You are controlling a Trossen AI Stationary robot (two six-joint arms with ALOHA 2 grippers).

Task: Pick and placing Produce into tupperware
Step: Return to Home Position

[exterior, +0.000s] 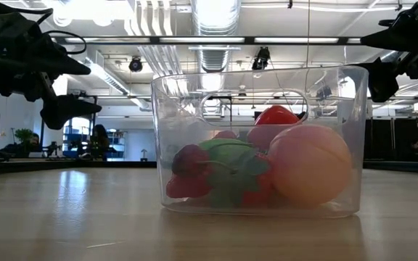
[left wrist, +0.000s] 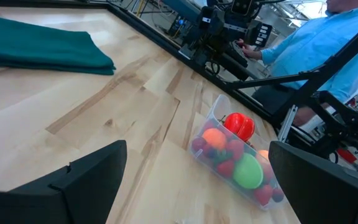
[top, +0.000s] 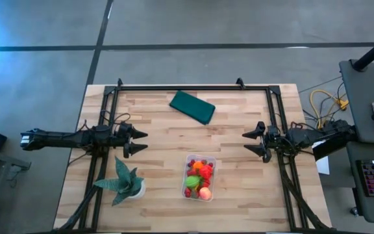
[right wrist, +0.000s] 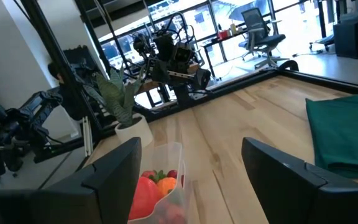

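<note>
Evidently packing is done: produce (top: 199, 177) lies in the tupperware (top: 214, 170) toward six o'clock, so left gripper (top: 137, 142) at nine and right gripper (top: 248, 143) at three, both wide and empty, need only park.

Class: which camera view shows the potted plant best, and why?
High view: the potted plant appears whole, from above. Right wrist view shows its side, farther off; low and left wrist views miss it.

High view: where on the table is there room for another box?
Bare wood lies between the left pincer and right pincer, bordered by the green cloth above and the tupperware below. Also free: the bottom corner right of the tupperware. Tightest around the potted plant, near the left pincer.
</note>
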